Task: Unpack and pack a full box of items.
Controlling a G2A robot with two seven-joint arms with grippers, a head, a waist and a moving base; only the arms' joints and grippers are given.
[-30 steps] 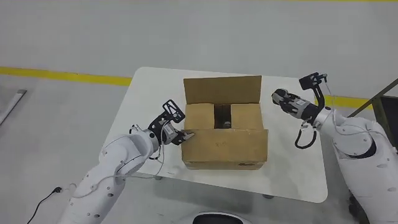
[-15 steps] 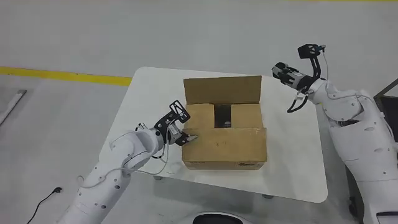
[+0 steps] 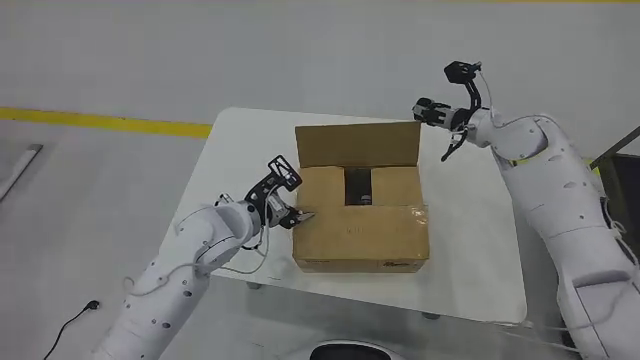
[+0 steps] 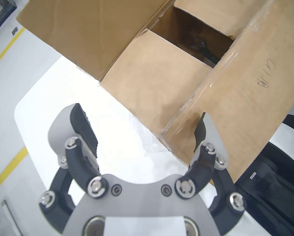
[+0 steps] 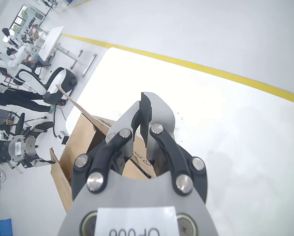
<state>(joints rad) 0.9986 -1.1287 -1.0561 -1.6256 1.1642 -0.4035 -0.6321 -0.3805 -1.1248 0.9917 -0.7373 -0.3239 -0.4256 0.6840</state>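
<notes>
The cardboard box (image 3: 360, 230) has our left gripper (image 4: 139, 114) spread wide at its front corner, our right gripper (image 5: 142, 101) pinched together beside its rear flap (image 3: 357, 144).

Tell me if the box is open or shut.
Partly open: the box has both long flaps swung out, while the two short flaps lie folded in with a dark gap between them.

A short handwritten note (image 4: 267, 74) in black marker, a few characters long, stands on the taped outer flap of the box (image 4: 149, 82). A white sticker (image 5: 134, 222) with a printed code, upside down and cut by the frame edge, sits on the base of the right hand (image 5: 142, 101). Dark printed letters (image 5: 140, 159) on a box flap are partly hidden.
</notes>
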